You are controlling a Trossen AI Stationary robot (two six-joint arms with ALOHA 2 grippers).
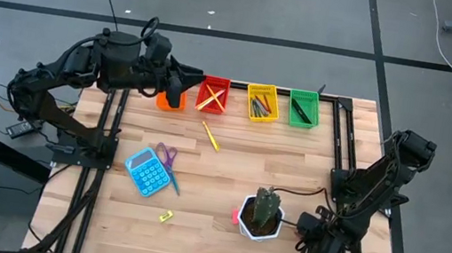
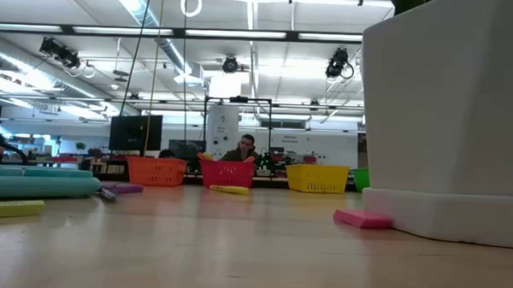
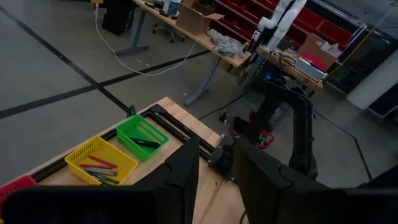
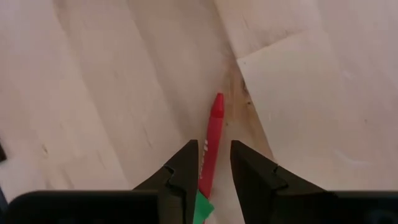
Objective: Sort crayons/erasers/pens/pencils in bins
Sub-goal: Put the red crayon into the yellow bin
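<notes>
Red crayon (image 4: 212,144) lies on the wooden table (image 1: 291,172), its lower end between the parted fingers of the right gripper (image 4: 213,163) at lower right of the high view, beside the white pot (image 1: 260,224). Centre-left: blue calculator (image 1: 145,171), scissors (image 1: 167,158), a yellow pen (image 1: 210,135). Top row: orange (image 1: 170,100), red (image 1: 213,94), yellow (image 1: 262,102) and green bins (image 1: 303,108). Left gripper (image 3: 215,163) hangs over the orange bin, fingers apart, nothing visible between them.
</notes>
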